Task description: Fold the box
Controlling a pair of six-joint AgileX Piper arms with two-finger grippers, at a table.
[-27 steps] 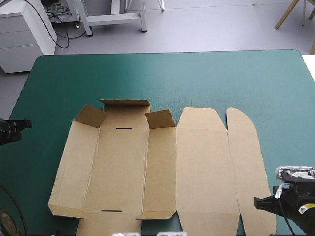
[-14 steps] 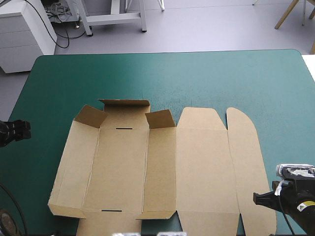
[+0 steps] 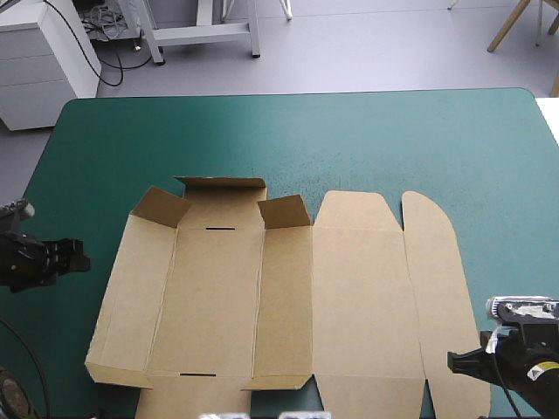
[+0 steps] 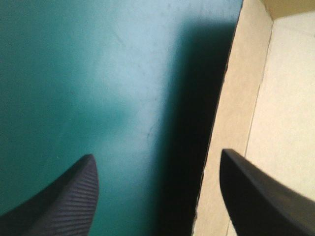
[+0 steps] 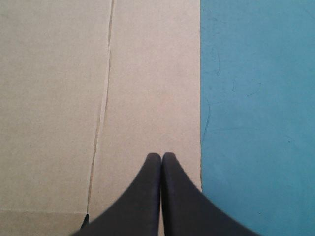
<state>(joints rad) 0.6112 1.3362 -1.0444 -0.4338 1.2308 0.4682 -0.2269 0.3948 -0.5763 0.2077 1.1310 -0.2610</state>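
The brown box [image 3: 288, 292] lies spread out on the teal-green cover. Its far flaps and left wall are partly raised, and the wide lid panels lie flat to the right. My left gripper [image 3: 79, 259] is open, just left of the box's left wall. In the left wrist view its fingers [image 4: 74, 196] stand wide apart with the wall's edge [image 4: 236, 123] ahead of one of them. My right gripper [image 3: 454, 360] is shut at the box's near right corner. In the right wrist view it [image 5: 161, 156] points over the outer lid panel [image 5: 147, 88] close to its edge.
Bare teal-green cover [image 3: 349, 140] runs from the box to the table's far edge. A narrow strip of cover [image 3: 61, 192] lies between the box and the table's left edge. A white cabinet [image 3: 44, 61] stands on the floor beyond the far left corner.
My left gripper has come in from the table's left edge toward the box's left wall, and its fingers have opened. The right gripper and the box have hardly moved.
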